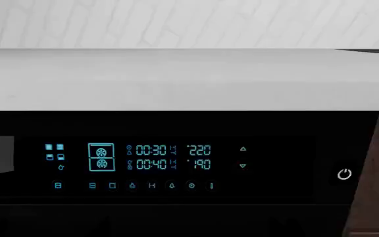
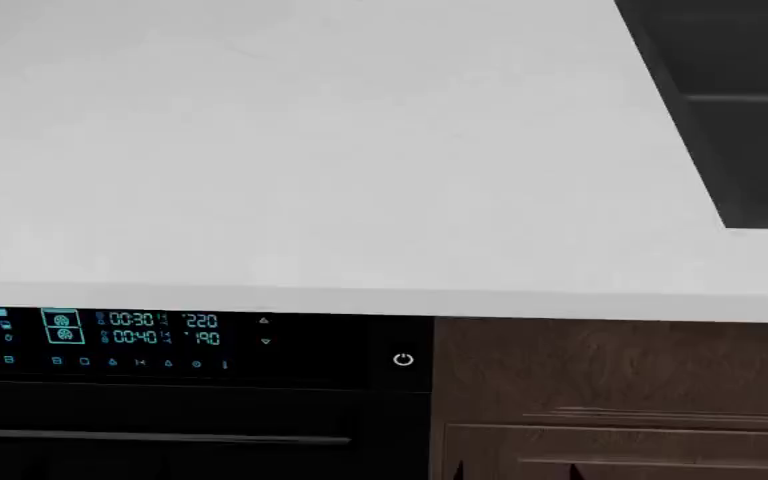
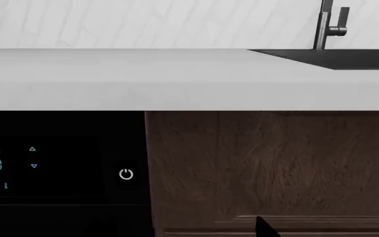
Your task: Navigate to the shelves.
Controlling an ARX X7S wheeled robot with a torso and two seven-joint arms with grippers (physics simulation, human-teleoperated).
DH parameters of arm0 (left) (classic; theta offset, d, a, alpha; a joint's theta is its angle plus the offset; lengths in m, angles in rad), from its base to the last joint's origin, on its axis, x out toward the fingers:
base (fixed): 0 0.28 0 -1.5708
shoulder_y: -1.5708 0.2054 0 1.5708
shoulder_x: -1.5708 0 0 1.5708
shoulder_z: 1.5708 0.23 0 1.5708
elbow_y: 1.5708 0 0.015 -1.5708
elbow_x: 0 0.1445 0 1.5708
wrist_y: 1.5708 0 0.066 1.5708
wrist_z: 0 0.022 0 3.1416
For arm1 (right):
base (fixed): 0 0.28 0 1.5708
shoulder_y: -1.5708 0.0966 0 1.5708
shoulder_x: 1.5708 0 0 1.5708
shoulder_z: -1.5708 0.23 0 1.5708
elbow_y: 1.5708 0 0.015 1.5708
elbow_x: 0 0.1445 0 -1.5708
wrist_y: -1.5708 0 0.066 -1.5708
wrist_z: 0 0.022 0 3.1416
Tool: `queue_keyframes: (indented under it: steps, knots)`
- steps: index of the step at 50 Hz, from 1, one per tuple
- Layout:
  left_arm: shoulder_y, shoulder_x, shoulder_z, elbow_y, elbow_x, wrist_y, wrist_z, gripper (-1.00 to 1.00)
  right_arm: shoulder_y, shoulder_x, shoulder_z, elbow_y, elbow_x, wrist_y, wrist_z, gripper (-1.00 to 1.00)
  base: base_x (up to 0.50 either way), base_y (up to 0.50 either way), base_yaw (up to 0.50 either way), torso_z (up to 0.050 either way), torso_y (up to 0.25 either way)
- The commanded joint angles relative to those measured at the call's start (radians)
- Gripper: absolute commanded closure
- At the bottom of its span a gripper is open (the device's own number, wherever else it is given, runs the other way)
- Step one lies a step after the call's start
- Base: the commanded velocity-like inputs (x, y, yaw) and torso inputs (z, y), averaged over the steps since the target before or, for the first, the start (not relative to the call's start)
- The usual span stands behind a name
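1. The head view looks down on a plain white worktop (image 2: 291, 150) that fills most of the frame, from 9 o'clock across to about 2 o'clock.
2. A dark sink basin (image 2: 738, 90) is let into the worktop at 1 to 2 o'clock in the head view. Only a corner of it shows, and what can be seen of its inside holds nothing.
3. In the right wrist view the same basin (image 3: 347, 57) appears as a dark recess in the worktop, with a dark metal faucet (image 3: 329, 24) standing behind it against a white tiled wall (image 3: 143, 22).
4. Under the worktop edge, at 7 to 8 o'clock in the head view, sits a black oven (image 2: 157, 400). Its control panel (image 2: 117, 335) glows with blue figures, and a power symbol (image 2: 403, 359) lies at the panel's right end.
5. The left wrist view shows that panel (image 1: 150, 158) close up, reading 00:30 and 220 above 00:40 and 190.
6. A long dark handle (image 2: 157, 437) runs across the oven door below the panel.
7. Just beside the oven, at 4 to 5 o'clock in the head view, is a dark brown wooden cabinet (image 2: 624, 400).
8. Only the dark fingertips of both end effectors show at the lower edge of the views, set wide apart, with nothing to be seen between them. A small dark sliver at the lower edge of the right wrist view is one of these fingertips.
9. The shelves do not appear in any of the three views; the robot faces the oven and sink counter.
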Motion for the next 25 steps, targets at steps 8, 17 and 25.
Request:
queue_keyframes:
  steps: [8,17,25]
  knots:
    - [-0.003,-0.037,0.049,0.008,-0.042,-0.001,-0.042,-1.00,0.003,0.040,-0.050,-0.004,0.010,-0.002,0.052,-1.00,0.00,0.00,0.00,0.000,0.000]
    - [-0.010,-0.013,0.033,0.014,-0.009,-0.043,-0.036,-1.00,0.006,0.023,-0.028,0.012,-0.037,-0.025,0.024,-1.00,0.00,0.00,0.00,0.000,0.000]
    - [-0.018,-0.041,0.064,0.002,-0.029,-0.038,-0.069,-1.00,0.018,0.042,-0.060,0.029,-0.034,-0.026,0.064,-1.00,0.00,0.00,0.00,0.000,0.000]
